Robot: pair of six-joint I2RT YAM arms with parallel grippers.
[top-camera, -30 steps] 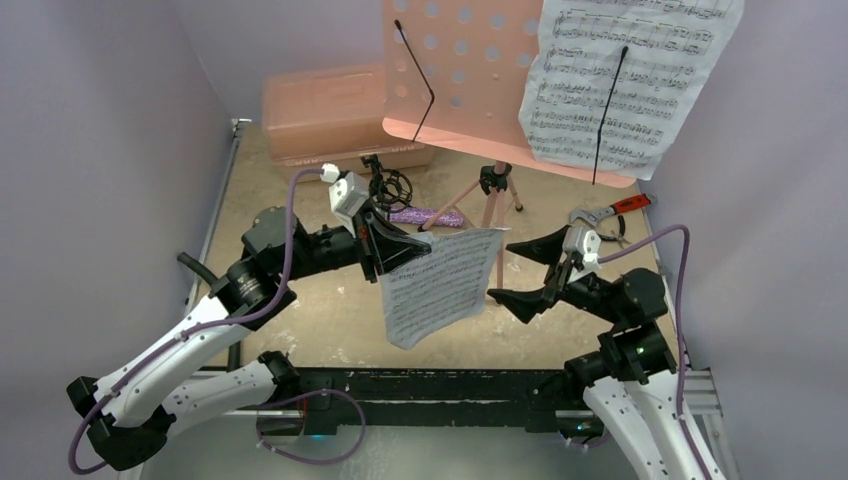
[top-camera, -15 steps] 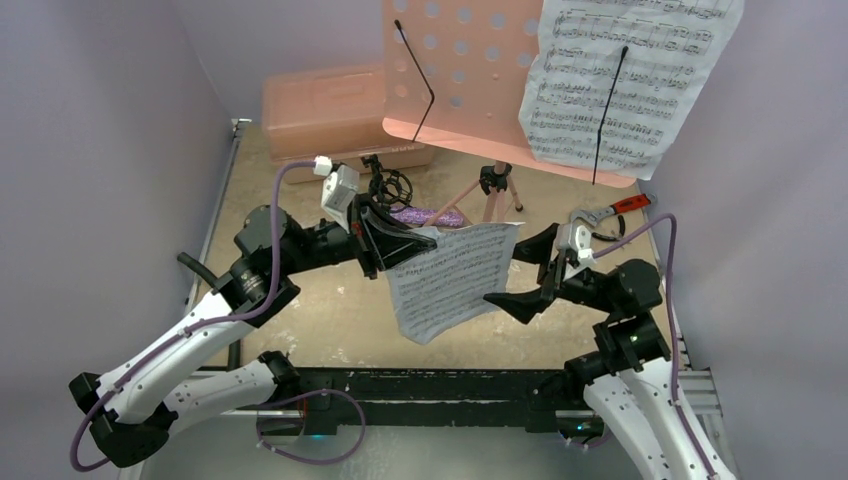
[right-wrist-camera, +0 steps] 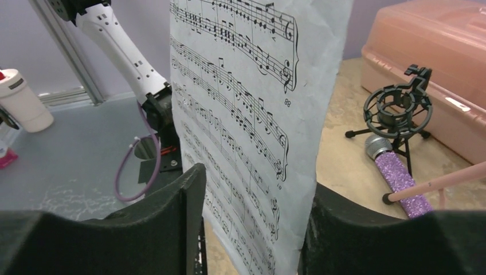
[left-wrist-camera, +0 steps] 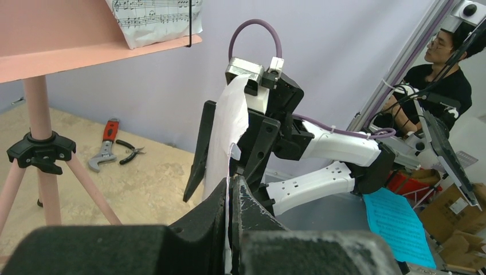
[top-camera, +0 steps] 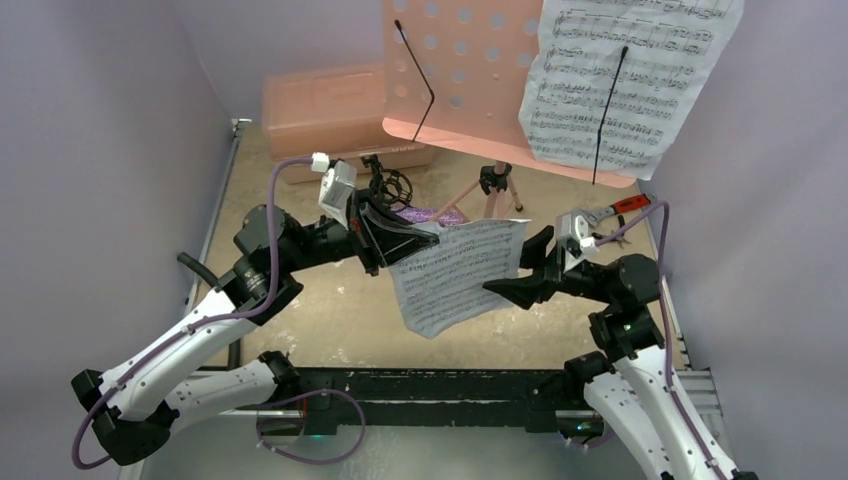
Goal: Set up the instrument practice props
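My left gripper (top-camera: 392,243) is shut on the left edge of a white sheet-music page (top-camera: 457,273) and holds it in the air over the table; the page's edge shows between its closed fingers in the left wrist view (left-wrist-camera: 230,137). My right gripper (top-camera: 512,268) is open, its two fingers on either side of the page's right edge (right-wrist-camera: 252,114). The pink perforated music stand (top-camera: 470,70) stands at the back with another page (top-camera: 620,80) on its right half. The purple glitter microphone (top-camera: 425,215) lies by the small black mic stand (top-camera: 388,187).
A salmon-pink lidded case (top-camera: 325,110) sits at the back left. A red-handled tool (top-camera: 612,211) and pliers lie at the right, behind my right arm. The stand's tripod legs (top-camera: 490,200) spread just behind the held page. Walls close in left and right.
My right gripper moved left toward the page until its open fingers straddle the right edge. My left gripper lifted the page slightly up and right.
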